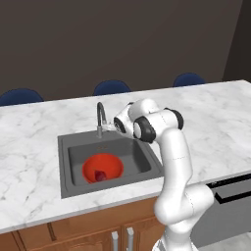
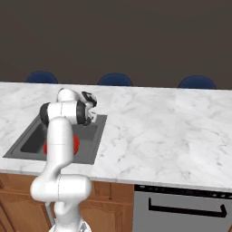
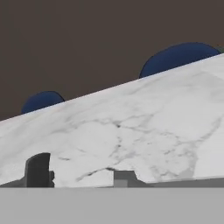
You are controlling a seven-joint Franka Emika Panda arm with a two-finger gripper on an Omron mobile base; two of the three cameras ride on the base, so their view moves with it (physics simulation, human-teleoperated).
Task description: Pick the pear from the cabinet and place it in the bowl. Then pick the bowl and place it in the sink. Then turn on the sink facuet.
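While the red bowl point(image 1: 102, 168) holding the dark red pear point(image 1: 101, 175) rests inside the sink point(image 1: 109, 162), the gripper point(image 1: 112, 127) sits at the base of the faucet point(image 1: 101, 118), its jaw spacing indeterminable.

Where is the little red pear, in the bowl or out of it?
In. The pear sits as a dark lump inside the red bowl, which rests in the sink.

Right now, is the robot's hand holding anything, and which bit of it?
I can't tell. The gripper is right by the faucet, near its side lever, but the arm hides whether its fingers grip it.
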